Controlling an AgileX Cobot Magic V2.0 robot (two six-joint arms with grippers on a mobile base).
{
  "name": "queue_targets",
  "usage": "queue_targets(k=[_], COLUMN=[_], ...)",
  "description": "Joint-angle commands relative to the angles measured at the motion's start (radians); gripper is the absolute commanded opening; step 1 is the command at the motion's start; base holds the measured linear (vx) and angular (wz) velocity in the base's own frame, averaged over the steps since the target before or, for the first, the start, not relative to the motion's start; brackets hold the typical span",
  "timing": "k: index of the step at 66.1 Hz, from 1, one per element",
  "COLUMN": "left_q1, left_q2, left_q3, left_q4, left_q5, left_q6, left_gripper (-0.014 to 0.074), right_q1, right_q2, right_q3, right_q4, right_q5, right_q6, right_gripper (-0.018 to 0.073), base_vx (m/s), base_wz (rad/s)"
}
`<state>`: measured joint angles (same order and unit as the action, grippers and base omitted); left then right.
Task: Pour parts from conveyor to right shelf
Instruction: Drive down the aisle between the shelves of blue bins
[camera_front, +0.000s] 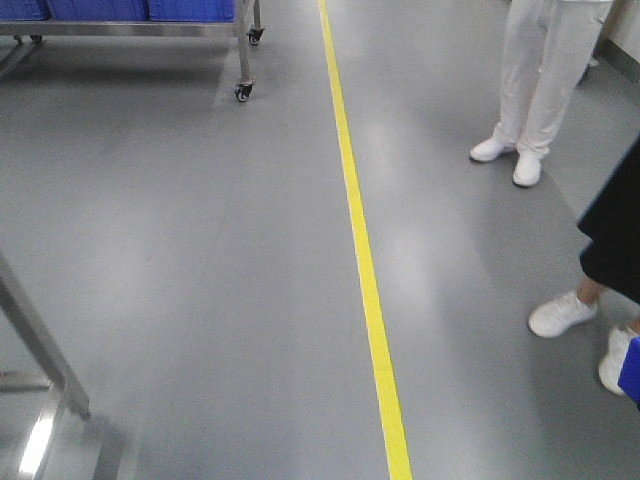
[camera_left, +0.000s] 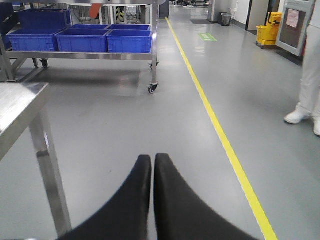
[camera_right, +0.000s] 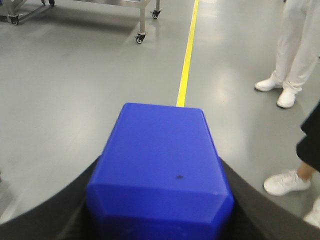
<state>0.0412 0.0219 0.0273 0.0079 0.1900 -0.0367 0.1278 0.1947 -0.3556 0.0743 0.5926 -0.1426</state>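
Note:
One of the parts, a bright blue plastic block (camera_right: 161, 140), fills the lower half of the right wrist view. My right gripper (camera_right: 161, 165) is shut on it, with a black finger pressed against each side, and holds it above the grey floor. A blue corner (camera_front: 634, 368) shows at the right edge of the front view. My left gripper (camera_left: 152, 158) is shut with its black fingertips together and nothing between them, pointing out over the floor. The conveyor and the right shelf are out of view.
A yellow line (camera_front: 362, 250) runs along the glossy grey floor. A wheeled steel cart (camera_left: 153, 60) carries blue bins (camera_left: 82, 40) at the far left. A steel table leg (camera_left: 50, 175) stands close on my left. Two people's legs (camera_front: 535, 80) and feet (camera_front: 562, 313) are on the right.

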Motion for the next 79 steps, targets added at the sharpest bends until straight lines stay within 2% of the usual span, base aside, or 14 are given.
queue_targets(k=[1, 79], left_q1=[-0.005, -0.005], left_q2=[0.013, 0.013], left_q3=[-0.019, -0.019], left_q4=[-0.008, -0.008], left_q5=[-0.071, -0.071], left_q6=[-0.008, -0.008], left_gripper=[-0.0006, -0.0006], right_q1=[-0.002, -0.002], right_q2=[0.010, 0.010], right_q3=[-0.026, -0.026], right_q4=[0.000, 0.000], right_q5=[-0.079, -0.079], right_q6=[-0.005, -0.005], right_gripper=[-0.0005, -0.0005], base_vx=[0.80, 0.77], base_wz=[0.10, 0.07])
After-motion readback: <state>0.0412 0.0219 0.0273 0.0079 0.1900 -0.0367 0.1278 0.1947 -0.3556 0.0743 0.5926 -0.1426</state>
